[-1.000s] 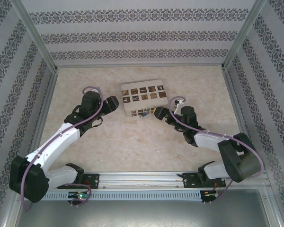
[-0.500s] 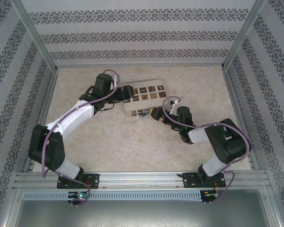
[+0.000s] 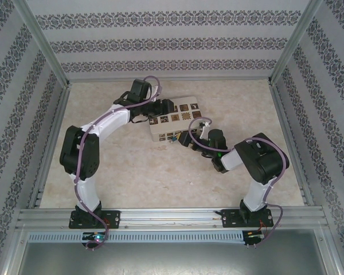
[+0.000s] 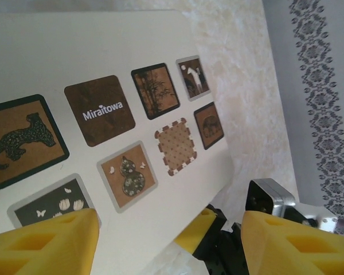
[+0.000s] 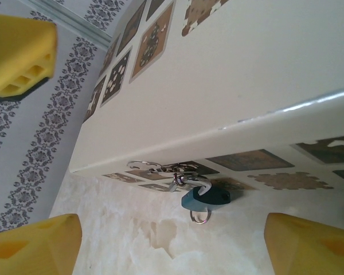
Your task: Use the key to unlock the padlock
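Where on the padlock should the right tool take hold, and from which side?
Probably the blue body of the padlock, pinched across its sides, coming in from the front side of the cream box. The body sticks out from the box front, while its thin shackle is threaded through the latch and offers little to grip.

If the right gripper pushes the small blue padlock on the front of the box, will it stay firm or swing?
Probably swing: the padlock hangs from a thin silver clasp on the box front, not fixed flat. It looks tiny beside the right gripper, so likely light and easy to knock aside. Its smooth body may slip from a pinch.
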{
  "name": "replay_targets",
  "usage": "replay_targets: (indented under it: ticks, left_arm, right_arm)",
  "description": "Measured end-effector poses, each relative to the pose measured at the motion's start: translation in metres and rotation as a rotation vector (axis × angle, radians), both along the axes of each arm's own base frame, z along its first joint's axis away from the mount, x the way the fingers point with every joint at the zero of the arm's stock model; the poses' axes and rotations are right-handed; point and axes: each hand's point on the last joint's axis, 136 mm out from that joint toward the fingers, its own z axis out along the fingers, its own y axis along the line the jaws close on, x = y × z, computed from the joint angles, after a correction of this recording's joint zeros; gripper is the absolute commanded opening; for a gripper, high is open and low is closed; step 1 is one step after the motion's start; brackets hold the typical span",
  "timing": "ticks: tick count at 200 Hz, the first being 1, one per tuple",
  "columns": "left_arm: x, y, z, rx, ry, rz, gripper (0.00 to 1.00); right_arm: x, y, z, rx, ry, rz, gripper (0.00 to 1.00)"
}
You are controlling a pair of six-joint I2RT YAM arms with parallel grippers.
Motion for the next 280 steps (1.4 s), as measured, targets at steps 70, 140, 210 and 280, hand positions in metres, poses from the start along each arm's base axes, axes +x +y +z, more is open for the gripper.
replay_targets:
  ticks: [70, 140, 210, 280]
  left_arm:
    - [-0.002, -0.003, -0.036, 0.031, 0.095, -0.031, 0.65]
    - [-0.003, -0.003, -0.039, 0.035, 0.096, -0.037, 0.64]
    - [-0.002, 0.0, -0.04, 0.033, 0.098, -0.031, 0.64]
    - [-0.002, 0.001, -0.04, 0.036, 0.095, -0.029, 0.63]
  right_arm:
    - [0.002, 0.014, -0.01, -0.007, -0.006, 0.032, 0.71]
    - [0.015, 0.021, -0.01, 0.0, -0.048, 0.039, 0.66]
    - [0.022, 0.029, -0.015, 0.005, -0.084, 0.067, 0.63]
    - [0.02, 0.036, -0.014, 0.025, -0.132, 0.118, 0.47]
